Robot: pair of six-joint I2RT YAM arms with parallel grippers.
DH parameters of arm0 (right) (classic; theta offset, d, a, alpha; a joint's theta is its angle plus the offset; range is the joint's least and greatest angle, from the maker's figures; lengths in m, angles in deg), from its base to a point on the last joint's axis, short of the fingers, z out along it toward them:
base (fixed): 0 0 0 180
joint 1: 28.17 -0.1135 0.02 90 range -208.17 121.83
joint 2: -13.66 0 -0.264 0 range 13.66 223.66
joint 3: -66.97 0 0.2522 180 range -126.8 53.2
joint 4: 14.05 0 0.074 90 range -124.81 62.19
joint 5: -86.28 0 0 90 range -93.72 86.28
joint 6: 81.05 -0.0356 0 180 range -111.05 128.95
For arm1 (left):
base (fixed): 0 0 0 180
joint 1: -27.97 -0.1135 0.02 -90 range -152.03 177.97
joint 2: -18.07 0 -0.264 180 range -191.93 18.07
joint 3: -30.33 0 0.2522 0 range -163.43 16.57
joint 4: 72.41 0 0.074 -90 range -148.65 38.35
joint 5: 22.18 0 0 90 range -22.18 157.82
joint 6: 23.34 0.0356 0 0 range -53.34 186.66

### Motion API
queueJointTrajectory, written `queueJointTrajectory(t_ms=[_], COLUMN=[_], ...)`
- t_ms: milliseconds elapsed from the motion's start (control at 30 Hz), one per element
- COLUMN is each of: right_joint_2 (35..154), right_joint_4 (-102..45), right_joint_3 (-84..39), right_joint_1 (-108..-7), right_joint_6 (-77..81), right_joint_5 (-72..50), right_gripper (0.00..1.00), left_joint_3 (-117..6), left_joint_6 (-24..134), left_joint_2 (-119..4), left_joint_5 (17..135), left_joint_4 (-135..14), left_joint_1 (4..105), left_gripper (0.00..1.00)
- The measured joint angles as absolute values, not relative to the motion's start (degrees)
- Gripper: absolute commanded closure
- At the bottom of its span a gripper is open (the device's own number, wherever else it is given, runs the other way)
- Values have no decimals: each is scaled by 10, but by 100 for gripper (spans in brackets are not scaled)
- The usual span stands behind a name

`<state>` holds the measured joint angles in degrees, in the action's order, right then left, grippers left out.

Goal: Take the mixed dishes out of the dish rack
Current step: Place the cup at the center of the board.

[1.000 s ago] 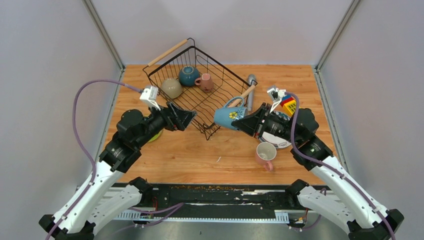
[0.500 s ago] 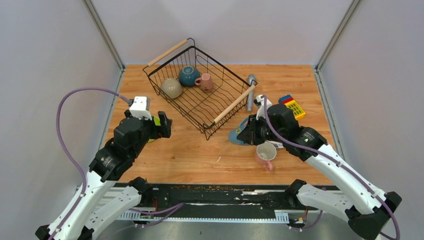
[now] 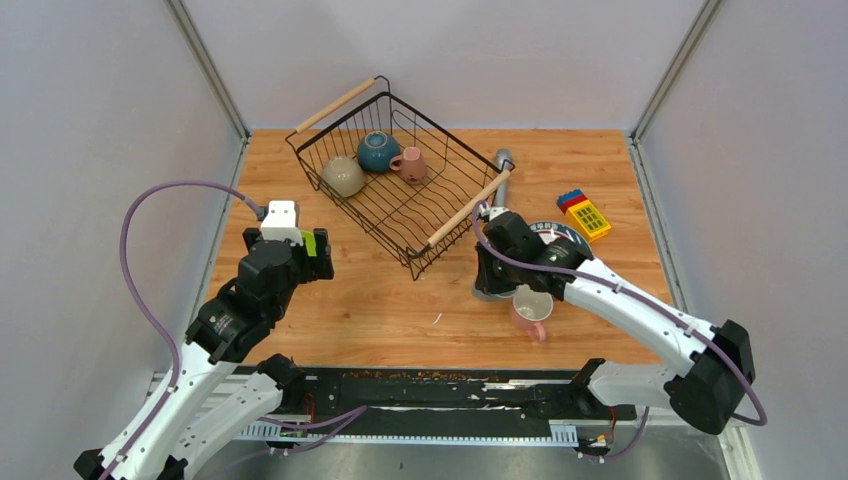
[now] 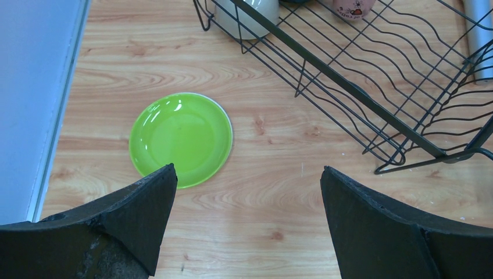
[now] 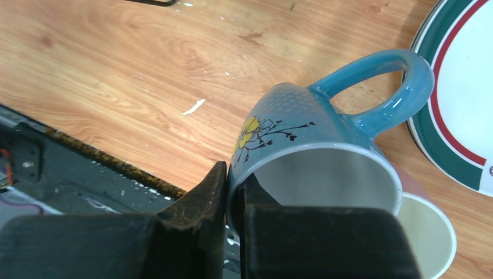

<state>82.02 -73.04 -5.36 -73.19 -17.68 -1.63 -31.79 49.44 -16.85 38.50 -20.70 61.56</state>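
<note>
The black wire dish rack (image 3: 468, 208) stands at the back and holds a beige bowl (image 3: 343, 175), a teal bowl (image 3: 378, 150) and a pink mug (image 3: 409, 163). My right gripper (image 5: 232, 174) is shut on the rim of a blue flowered mug (image 5: 302, 128), one finger inside and one outside. It holds the mug tilted low over the table, beside a second pink mug (image 5: 427, 232) and a white plate with a teal and red rim (image 5: 459, 116). My left gripper (image 4: 247, 174) hangs open and empty above the lime-green plate (image 4: 180, 139).
A grey cylinder (image 3: 502, 170) lies along the rack's right side. A yellow, red and blue toy block (image 3: 585, 213) sits at the right, behind the patterned plate (image 3: 560, 235). The rack's near corner (image 4: 401, 157) is to the right of my left gripper.
My right arm has carried the blue mug from beside the rack down to the table by the pink mug. My left arm has drawn back from the rack, over the green plate.
</note>
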Motion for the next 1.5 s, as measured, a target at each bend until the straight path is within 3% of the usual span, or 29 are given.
queueJointTrajectory(t_ms=[333,967,1267,1500], right_joint_2=[922,929,809,698], right_joint_4=[-728,-725,-725,-725], right_joint_3=[-54,-65,-67,-66], right_joint_1=[-747,-754,-754,-754], right_joint_6=[-173,-173,-168,-162], right_joint_5=[19,28,54,143], right_gripper=[99,32,9,0], left_joint_3=[-318,-318,-323,-411], left_joint_6=[501,516,510,487], left_joint_2=[-169,-172,-210,-323], left_joint_5=[377,377,406,444], left_joint_4=[-207,-207,-212,-221], left_joint_1=[616,616,616,616], left_gripper=[0,0,0,0])
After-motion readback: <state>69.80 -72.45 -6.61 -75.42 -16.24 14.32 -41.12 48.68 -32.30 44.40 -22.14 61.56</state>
